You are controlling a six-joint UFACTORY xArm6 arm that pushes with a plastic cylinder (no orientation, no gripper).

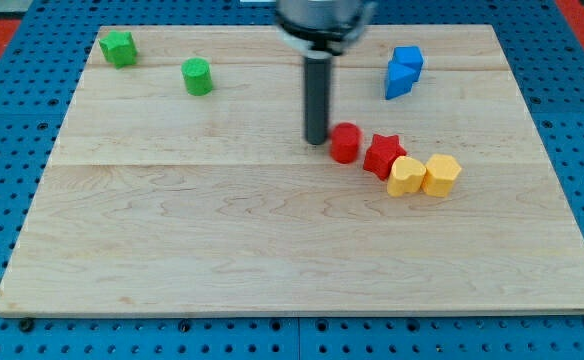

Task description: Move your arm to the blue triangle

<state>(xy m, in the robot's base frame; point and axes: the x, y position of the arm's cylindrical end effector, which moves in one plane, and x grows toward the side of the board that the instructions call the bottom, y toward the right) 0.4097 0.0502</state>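
Observation:
The blue triangle (397,83) lies near the view's top right, touching a blue cube (408,59) just above it. My tip (316,139) is at the lower end of the dark rod, near the board's middle. It stands just left of a red cylinder (345,142), close to it or touching. The blue triangle is up and to the right of the tip, some way off.
A red star (383,154) sits right of the red cylinder, then a yellow heart (406,176) and a yellow hexagon (441,174) in a row slanting down right. A green block (118,48) and a green cylinder (197,76) are at the top left.

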